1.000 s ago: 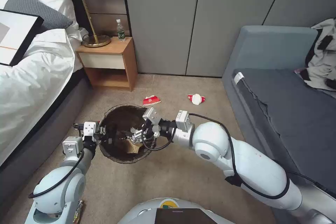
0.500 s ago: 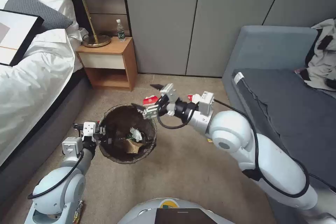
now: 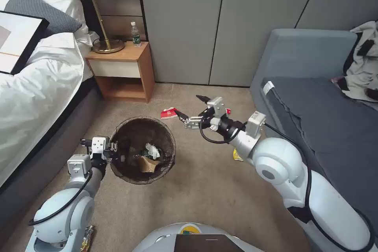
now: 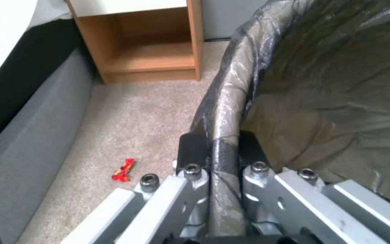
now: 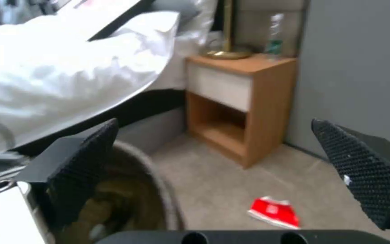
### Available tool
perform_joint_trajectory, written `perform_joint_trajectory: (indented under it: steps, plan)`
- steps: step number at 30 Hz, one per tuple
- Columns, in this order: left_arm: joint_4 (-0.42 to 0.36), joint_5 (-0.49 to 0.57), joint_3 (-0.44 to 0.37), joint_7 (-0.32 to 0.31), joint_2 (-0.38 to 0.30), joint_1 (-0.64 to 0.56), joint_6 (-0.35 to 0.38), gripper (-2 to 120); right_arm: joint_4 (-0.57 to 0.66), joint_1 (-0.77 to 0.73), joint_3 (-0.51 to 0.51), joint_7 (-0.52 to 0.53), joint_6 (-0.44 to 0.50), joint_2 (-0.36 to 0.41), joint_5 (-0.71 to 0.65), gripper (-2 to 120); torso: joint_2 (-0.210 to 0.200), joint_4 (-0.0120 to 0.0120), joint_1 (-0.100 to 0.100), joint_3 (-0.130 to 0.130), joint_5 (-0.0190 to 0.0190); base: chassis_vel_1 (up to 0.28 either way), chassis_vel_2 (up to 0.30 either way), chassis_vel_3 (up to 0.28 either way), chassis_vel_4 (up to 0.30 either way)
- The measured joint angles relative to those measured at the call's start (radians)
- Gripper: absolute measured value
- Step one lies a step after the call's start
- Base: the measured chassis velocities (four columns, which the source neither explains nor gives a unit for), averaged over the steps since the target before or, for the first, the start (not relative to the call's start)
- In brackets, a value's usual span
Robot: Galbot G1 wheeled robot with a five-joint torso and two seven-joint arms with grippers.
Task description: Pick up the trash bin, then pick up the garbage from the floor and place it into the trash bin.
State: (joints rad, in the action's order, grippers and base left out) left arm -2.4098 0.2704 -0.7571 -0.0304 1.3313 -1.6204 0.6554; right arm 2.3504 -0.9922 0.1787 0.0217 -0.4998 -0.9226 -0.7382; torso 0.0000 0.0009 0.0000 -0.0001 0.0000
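The right gripper (image 3: 191, 107) has left the bin (image 3: 167, 132), moving toward 2 o'clock, and now stands open, empty.

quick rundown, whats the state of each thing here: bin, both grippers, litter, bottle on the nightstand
trash bin: upright, lifted off the carpet, litter inside
left gripper: shut on the bin's rim
right gripper: open, empty, beside the bin
red-and-white packet: lying on the carpet
yellow wrapper: on the carpet, partly hidden by the right arm
water bottle: upright, capped

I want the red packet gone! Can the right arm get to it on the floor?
Probably yes. The right gripper hangs open just beside the red packet, with bare carpet around it; the trash bin sits off to the side.
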Motion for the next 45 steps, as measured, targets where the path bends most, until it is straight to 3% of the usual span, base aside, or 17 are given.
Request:
perform_joint_trajectory:
  steps: [1, 5, 14, 19, 22, 33, 45]
  plan:
    - [0.000, 0.001, -0.001, 0.000, 0.000, 0.000, 0.000, 3, 0.007, -0.036, 0.038, -0.001, 0.005, -0.004, 0.014, 100, 0.000, -0.0010, 0.000, 0.000, 0.0001, 0.000, 0.000, 0.000, 0.000]
    - [-0.003, 0.008, -0.006, 0.000, -0.002, 0.000, 0.000, 3, 0.020, -0.155, 0.158, -0.014, 0.029, -0.027, 0.072, 100, 0.000, -0.0010, 0.000, 0.000, 0.0001, 0.000, 0.000, 0.000, 0.000]
    - [-0.004, 0.014, -0.015, 0.001, -0.007, -0.001, 0.000, 3, 0.027, -0.345, 0.322, -0.019, 0.083, -0.109, 0.168, 100, 0.000, -0.0010, 0.000, 0.000, 0.0001, 0.000, 0.000, 0.000, 0.000]
    - [-0.003, 0.017, -0.017, 0.002, -0.010, 0.000, 0.000, 3, 0.032, -0.431, 0.419, -0.030, 0.119, -0.187, 0.196, 100, 0.000, -0.0009, 0.000, 0.000, -0.0001, 0.000, 0.000, 0.000, 0.000]
    - [-0.001, 0.017, -0.017, 0.003, -0.010, 0.002, 0.000, 3, 0.021, -0.509, 0.483, -0.063, 0.196, -0.278, 0.283, 100, 0.000, -0.0010, 0.000, 0.000, 0.0000, 0.000, 0.000, 0.000, 0.000]
    - [0.005, 0.015, -0.018, 0.004, -0.011, 0.004, -0.006, 3, -0.013, -0.696, 0.544, -0.087, 0.374, -0.440, 0.498, 100, 0.000, -0.0008, 0.000, 0.000, -0.0002, 0.000, 0.000, 0.000, 0.000]
    - [0.005, 0.009, -0.017, 0.004, -0.013, 0.003, -0.008, 3, -0.025, -0.787, 0.550, -0.088, 0.463, -0.550, 0.575, 100, 0.000, -0.0009, 0.000, 0.000, -0.0002, 0.000, 0.000, 0.000, 0.000]
